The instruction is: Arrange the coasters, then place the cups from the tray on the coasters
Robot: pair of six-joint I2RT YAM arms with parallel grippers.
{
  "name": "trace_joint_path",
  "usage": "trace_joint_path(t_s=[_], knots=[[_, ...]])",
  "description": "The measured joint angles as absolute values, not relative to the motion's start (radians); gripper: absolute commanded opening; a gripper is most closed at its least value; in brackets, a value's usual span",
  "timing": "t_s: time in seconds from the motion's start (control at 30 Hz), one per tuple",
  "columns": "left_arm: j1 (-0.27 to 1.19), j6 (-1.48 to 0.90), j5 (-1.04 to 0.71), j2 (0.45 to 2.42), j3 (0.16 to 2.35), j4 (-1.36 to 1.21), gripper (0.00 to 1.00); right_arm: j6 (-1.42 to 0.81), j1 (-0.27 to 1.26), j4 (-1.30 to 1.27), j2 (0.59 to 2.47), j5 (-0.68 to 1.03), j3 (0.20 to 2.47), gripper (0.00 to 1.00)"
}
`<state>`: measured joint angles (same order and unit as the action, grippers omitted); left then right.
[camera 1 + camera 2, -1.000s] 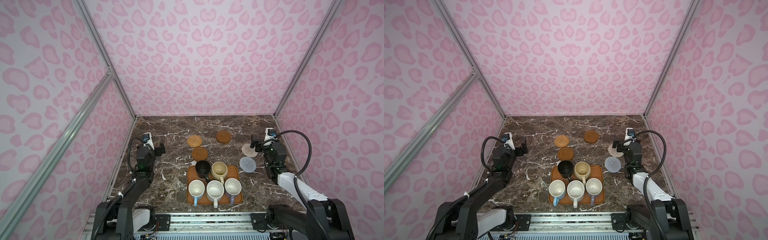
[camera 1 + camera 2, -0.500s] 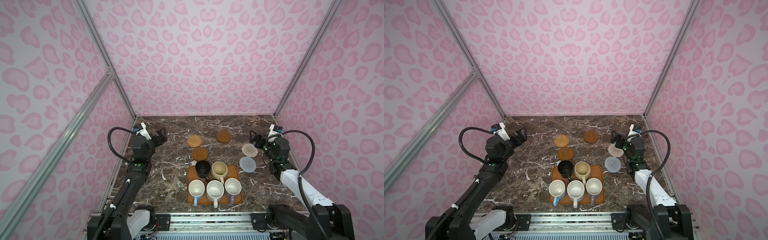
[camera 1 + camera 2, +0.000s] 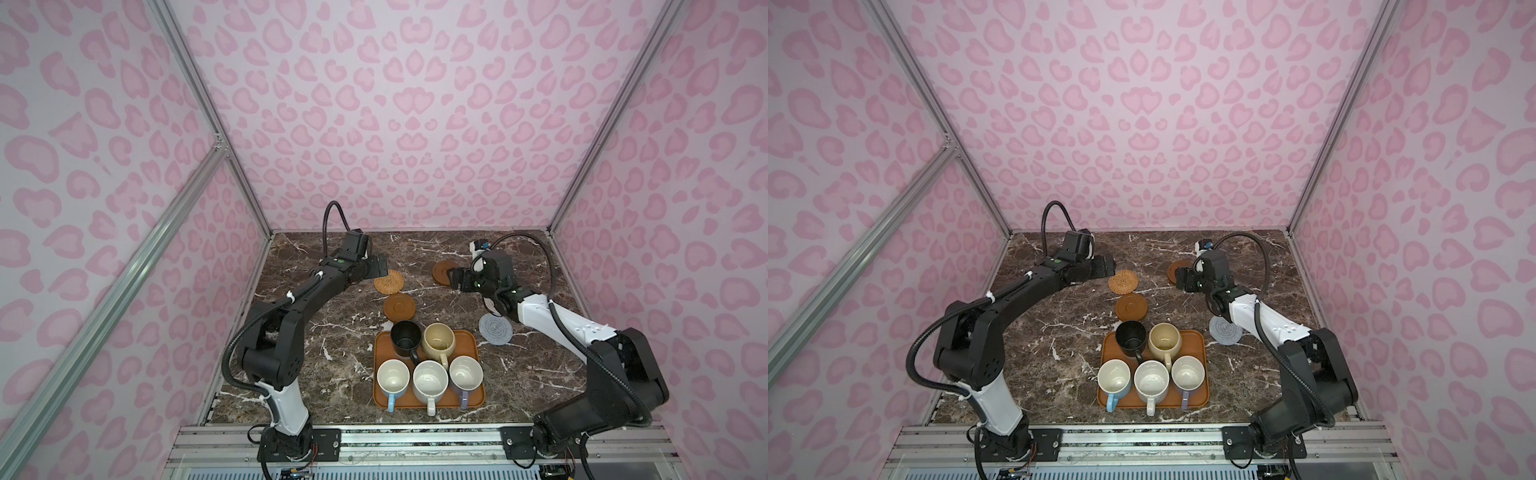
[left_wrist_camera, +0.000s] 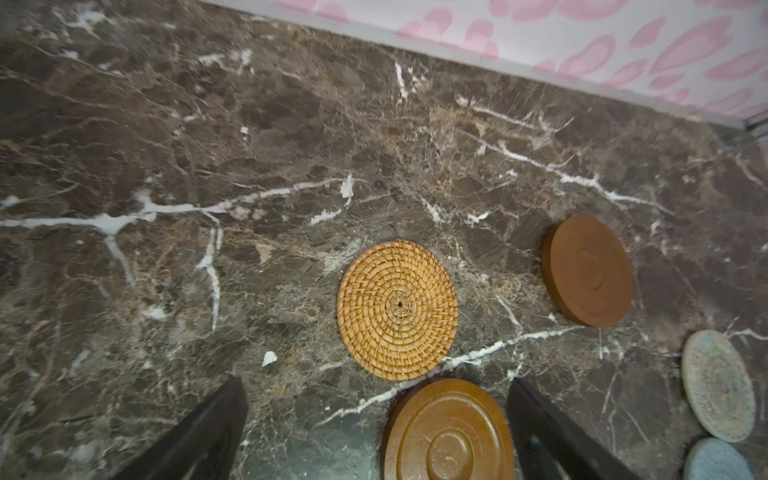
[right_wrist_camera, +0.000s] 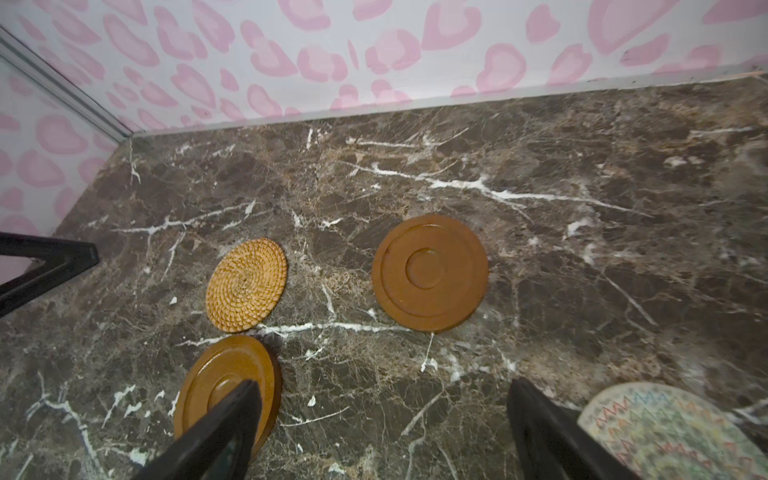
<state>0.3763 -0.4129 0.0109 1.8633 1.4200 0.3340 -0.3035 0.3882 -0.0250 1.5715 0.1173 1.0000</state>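
Five cups stand on the orange tray [image 3: 468, 344]: black [image 3: 405, 338], cream-yellow [image 3: 438, 340], light blue [image 3: 392, 376], speckled white [image 3: 430, 380] and lavender [image 3: 465, 374]. Behind the tray lie a brown coaster [image 3: 399, 306] and the rattan coaster [image 3: 389, 281]. My left gripper [image 3: 376, 266] hovers open just left of the rattan one [image 4: 397, 309]. My right gripper [image 3: 453, 276] is open and partly covers the far brown coaster [image 3: 440, 270]. The grey-blue coaster [image 3: 496, 328] lies beside my right arm. The beige coaster [image 5: 673, 432] is mostly hidden under my right arm.
The dark marble table [image 3: 332, 345] is boxed in by pink patterned walls [image 3: 415, 124] at the back and both sides. An aluminium rail [image 3: 374, 440] runs along the front edge where both arm bases stand.
Both arms have moved from beside the tray's sides and reached toward the back, the left to the rattan coaster, the right to the far brown one. Nothing has been picked up.
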Motion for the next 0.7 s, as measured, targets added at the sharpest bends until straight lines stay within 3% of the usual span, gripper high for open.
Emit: trace_joint_path(t_s=[0.2,0.3,0.7], knots=[[0.402,-0.387,0.035,2.077,1.602,0.447,0.84,-0.274,0.429,0.033,1.654,0.128,1.053,0.88],[0.406,-0.370,0.035,2.152,1.663,0.492,0.85,-0.265,0.440,0.050,1.671,0.131,1.062,0.89],[0.414,-0.356,0.092,2.299,1.813,0.597,0.70,-0.221,0.479,0.084,1.698,0.135,1.081,0.87]])
